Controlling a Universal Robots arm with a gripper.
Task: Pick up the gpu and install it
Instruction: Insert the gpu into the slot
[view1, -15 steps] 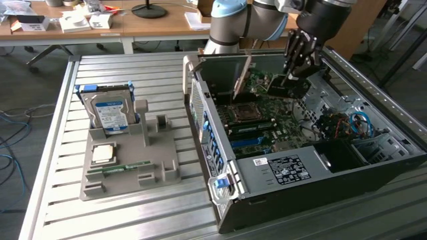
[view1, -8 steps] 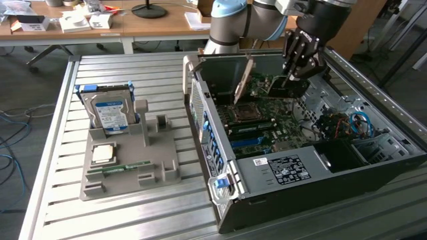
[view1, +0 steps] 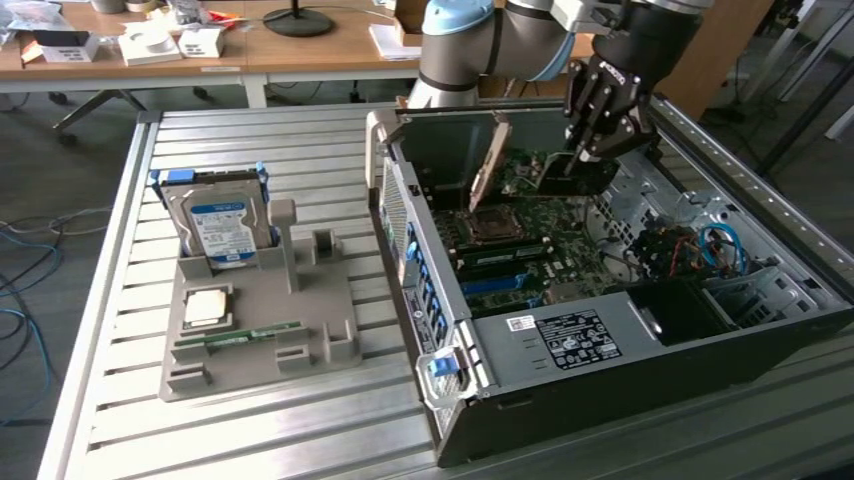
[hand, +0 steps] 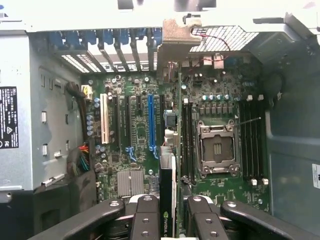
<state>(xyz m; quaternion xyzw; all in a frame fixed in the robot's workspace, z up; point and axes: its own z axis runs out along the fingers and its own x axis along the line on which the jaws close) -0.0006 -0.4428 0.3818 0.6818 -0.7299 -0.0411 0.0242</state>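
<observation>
Jaws clamp the graphics card (hand: 168, 190), holding it on edge over the motherboard (hand: 125, 165) inside the open computer case (view1: 601, 400), upper right of the exterior view. Its metal bracket (hand: 175, 35) faces the rear wall; the case lies on a slatted worktop (view1: 267, 430).

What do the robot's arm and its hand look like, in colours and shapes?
The arm has silver-grey round tubes with light blue caps on the joints. The hand is black, built of linked bars with small round silver pins along the fingers.
</observation>
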